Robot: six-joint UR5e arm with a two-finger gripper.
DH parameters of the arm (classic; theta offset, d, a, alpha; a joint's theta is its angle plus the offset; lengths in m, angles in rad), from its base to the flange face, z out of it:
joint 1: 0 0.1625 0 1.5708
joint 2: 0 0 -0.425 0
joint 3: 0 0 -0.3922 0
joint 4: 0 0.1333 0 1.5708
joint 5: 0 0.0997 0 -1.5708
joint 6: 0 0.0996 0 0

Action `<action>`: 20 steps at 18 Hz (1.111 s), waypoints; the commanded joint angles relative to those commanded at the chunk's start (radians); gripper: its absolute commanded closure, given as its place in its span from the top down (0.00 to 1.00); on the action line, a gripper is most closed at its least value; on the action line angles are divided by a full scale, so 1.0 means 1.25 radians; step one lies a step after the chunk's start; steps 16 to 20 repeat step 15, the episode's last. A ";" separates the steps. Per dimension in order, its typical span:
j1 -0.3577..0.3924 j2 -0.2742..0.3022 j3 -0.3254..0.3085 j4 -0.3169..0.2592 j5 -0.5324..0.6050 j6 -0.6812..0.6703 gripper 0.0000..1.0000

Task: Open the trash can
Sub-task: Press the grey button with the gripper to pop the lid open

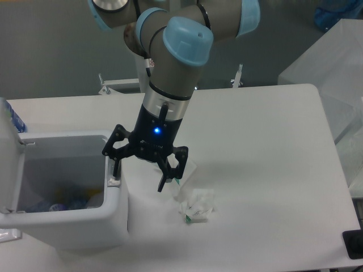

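Note:
The trash can (116, 218) is a boxy white bin at the table's front left. Its lid (8, 164) stands swung up at the far left, so the inside shows, with some trash at the bottom. A small latch part (113, 182) sits on the right rim. My gripper (140, 174) hangs just above and to the right of that rim. It is open and empty. One fingertip (115, 168) is over the rim and the other (163, 183) is over the table.
A crumpled white wrapper with green bits (196, 207) lies on the table just right of the gripper. The white table (266, 158) extends to the right. A plastic-covered object (340, 62) stands off the table's right edge.

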 joint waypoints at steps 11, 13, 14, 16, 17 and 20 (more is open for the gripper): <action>0.022 0.045 0.047 -0.032 0.260 0.251 1.00; 0.027 0.055 0.047 -0.055 0.274 0.280 1.00; 0.031 0.060 0.046 -0.060 0.277 0.287 1.00; 0.032 0.063 0.044 -0.065 0.282 0.292 1.00; 0.032 0.063 0.044 -0.065 0.282 0.292 1.00; 0.032 0.063 0.044 -0.065 0.282 0.292 1.00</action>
